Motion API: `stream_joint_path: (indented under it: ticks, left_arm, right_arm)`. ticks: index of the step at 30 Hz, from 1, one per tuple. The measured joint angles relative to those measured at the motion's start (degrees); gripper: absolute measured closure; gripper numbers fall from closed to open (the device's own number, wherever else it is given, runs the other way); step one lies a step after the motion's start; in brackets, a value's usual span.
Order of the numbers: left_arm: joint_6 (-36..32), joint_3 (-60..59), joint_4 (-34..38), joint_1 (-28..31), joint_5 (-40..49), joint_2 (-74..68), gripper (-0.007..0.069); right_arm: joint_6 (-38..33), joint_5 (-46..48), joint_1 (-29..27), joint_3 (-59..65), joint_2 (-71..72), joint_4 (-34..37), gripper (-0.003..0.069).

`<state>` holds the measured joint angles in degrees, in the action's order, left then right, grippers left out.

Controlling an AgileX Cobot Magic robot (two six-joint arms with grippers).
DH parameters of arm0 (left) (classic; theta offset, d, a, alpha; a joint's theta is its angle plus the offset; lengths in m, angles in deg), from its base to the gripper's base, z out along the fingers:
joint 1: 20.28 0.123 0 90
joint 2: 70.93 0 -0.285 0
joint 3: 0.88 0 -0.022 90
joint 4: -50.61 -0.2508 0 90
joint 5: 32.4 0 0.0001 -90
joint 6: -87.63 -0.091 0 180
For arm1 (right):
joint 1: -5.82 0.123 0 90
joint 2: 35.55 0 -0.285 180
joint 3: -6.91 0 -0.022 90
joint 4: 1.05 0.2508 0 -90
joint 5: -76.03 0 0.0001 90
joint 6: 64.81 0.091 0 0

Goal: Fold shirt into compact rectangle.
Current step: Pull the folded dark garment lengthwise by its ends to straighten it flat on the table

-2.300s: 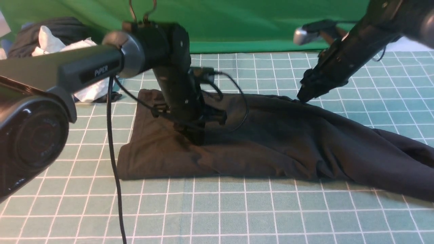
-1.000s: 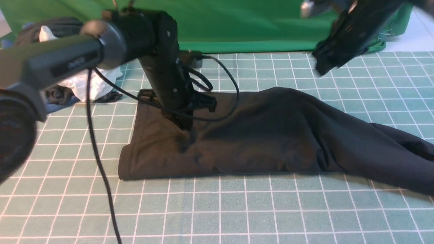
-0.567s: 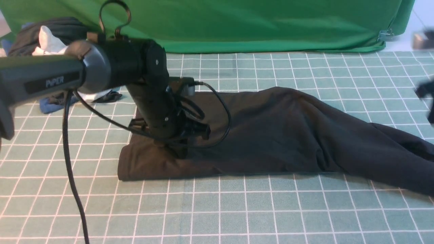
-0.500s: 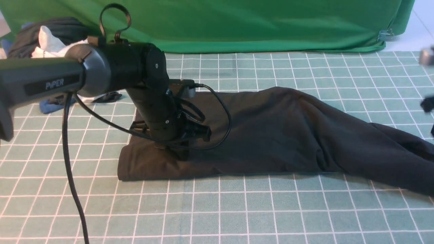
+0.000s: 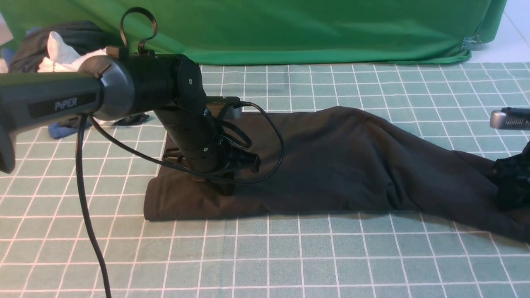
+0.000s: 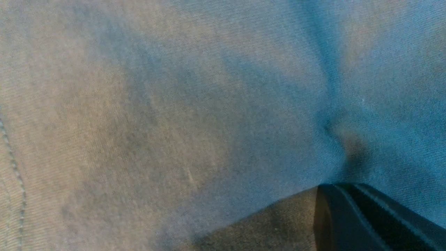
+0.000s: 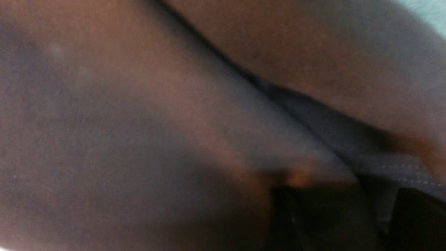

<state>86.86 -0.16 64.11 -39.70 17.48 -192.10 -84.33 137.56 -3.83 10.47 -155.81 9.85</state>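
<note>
Where the grid mat (image 5: pixel 290 256) meets the green backdrop (image 5: pixel 310 29) at far left, a heap of clothes (image 5: pixel 62 45) lies: dark, white, blue. Left arm (image 5: pixel 49 99) reaches in front of it, with a black cable (image 5: pixel 83 198) hanging down in front of the mat.

Left gripper (image 5: pixel 225 189): pointed down, tip pressed into the shirt (image 5: pixel 339 165) near its left end. Fingers (image 6: pixel 366 216) closed together, cloth puckered at the tip. Whether any cloth is nipped between them cannot be told.

Shirt: black, lying across the middle of the mat as a long band. Left end squared and flat, middle humped, right end running off the frame edge.

Right gripper (image 5: pixel 511 188): low on the shirt's right end, at the edge of the view. Dark on dark and the wrist view is blurred, so its hold cannot be told, but it is partly open and closing.
</note>
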Motion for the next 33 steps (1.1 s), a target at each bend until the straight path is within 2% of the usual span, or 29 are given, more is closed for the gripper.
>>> stream_joint_path:
  ticks: [4, 6, 10, 16, 33]
  left_arm:
    - [-0.1, 0.0, 0.0, 0.0, -0.1, 0.0, 0.0613]
    - [-0.2, 0.0, 0.0, 0.0, -0.1, 0.0, 0.0613]
    - [-0.5, 0.0, 0.0, 0.0, -0.2, 0.0, 0.0613]
    - [-0.7, 0.0, 0.1, 0.0, -0.6, 0.0, 0.0613]
    - [-1.9, -0.1, 0.1, 0.0, 1.8, 0.0, 0.0612]
  right_arm:
    - [-1.2, 0.1, 0.0, 0.0, -0.1, 0.2, 0.0568]
    - [-1.6, 0.1, 0.0, 0.0, 0.1, 0.2, 0.0609]
    - [-1.7, 0.8, 0.0, 0.1, 2.9, -0.3, 0.062]
    - [-1.5, 0.1, 0.0, -0.2, 8.8, -5.3, 0.0623]
    - [-4.7, -11.7, -0.8, -0.5, 4.5, -9.7, 0.0624]
